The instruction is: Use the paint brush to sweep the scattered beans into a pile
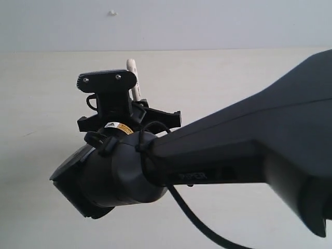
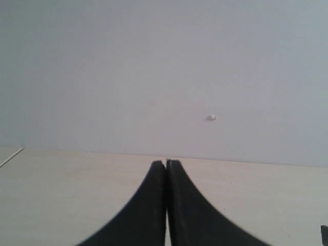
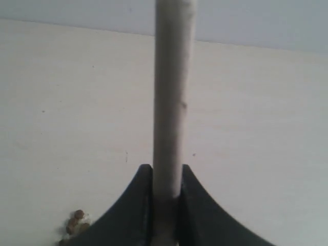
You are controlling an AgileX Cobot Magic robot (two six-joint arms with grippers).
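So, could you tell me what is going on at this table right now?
The right gripper is shut on the pale wooden handle of the paint brush; its bristles are out of sight. A few tiny round reddish-brown beans lie on the pale table close to that gripper. The left gripper is shut on nothing, with no beans in its view. In the exterior view the dark right arm blocks most of the table, so how far the sweeping has got cannot be told.
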